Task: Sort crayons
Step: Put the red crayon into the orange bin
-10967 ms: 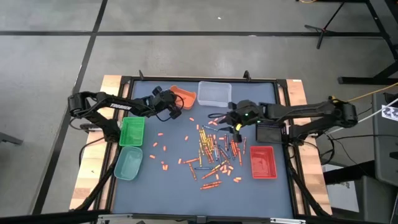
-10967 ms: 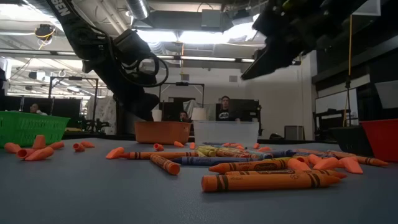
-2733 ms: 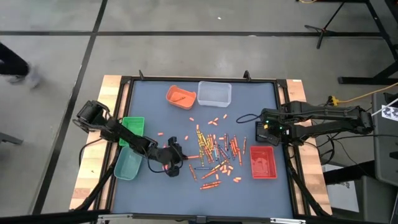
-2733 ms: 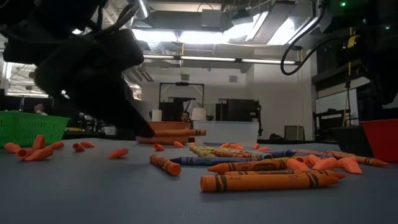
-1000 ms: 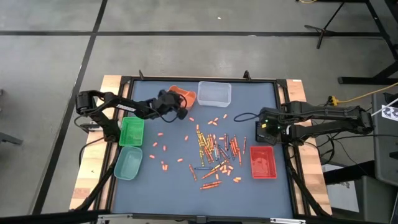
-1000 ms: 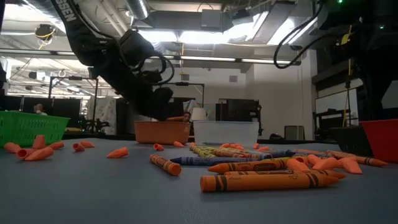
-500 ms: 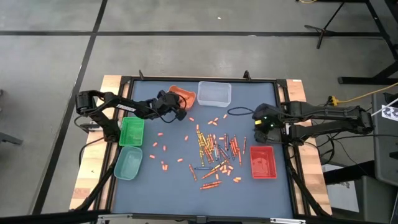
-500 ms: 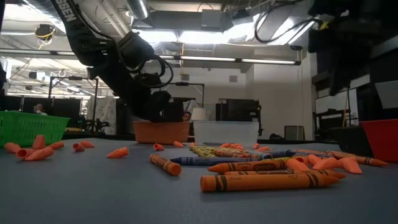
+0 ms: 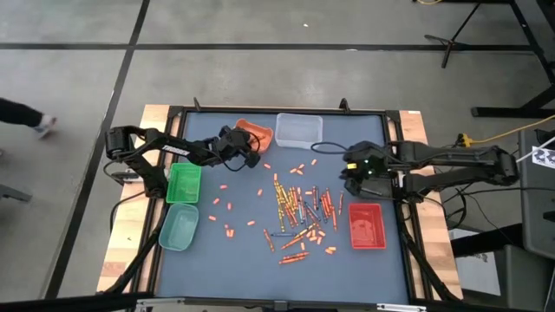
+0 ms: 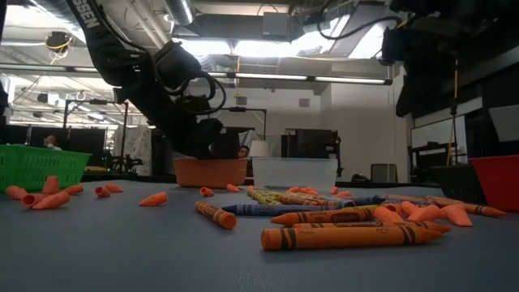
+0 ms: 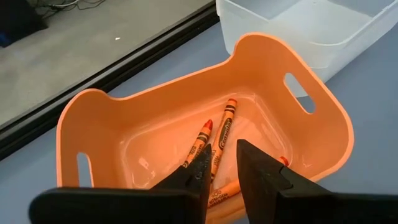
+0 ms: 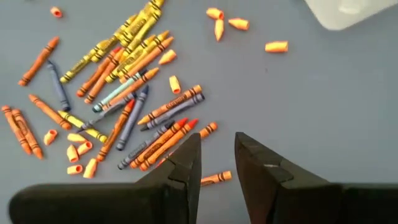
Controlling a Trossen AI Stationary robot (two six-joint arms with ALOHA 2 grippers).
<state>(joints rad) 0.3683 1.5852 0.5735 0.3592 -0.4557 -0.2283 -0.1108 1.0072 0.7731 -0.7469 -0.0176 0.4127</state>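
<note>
High view: vs a sec ago the left arm has barely shifted, left gripper (image 9: 251, 159) parked at the near edge of the orange tray (image 9: 252, 134) at the table's (image 9: 208, 260) back; the right arm has swung inward, right gripper (image 9: 347, 179) now over the mat beside the black box, near the right end of the crayons (image 9: 299, 212), where before it sat over by that box. A person's leg and shoe show on the floor at far left, new since half a sec back. Green basket (image 9: 184, 183), teal tray (image 9: 179, 228), clear tub (image 9: 299, 130), red bin (image 9: 367, 225) all as before. Low view: left arm hangs over the orange tray (image 10: 212, 172); crayons (image 10: 340, 236) lie in the foreground w/ short orange stubs off to the left; crayon labels too blurred to read; part of a white word on the arm, not readable in full. Left wrist view: left gripper (image 11: 225, 165) w/ fingers slightly apart, nothing between them, just above the orange tray (image 11: 323, 134); three-ish orange crayons (image 11: 225, 122) lie inside, Crayola name readable on the label; clear tub (image 11: 298, 22) behind. Right wrist view: right gripper (image 12: 217, 155) fingers parted a bit, holding nothing, above the scattered crayons (image 12: 124, 81) — orange, yellow, dark blue, one pale blue; labels unreadable.
</note>
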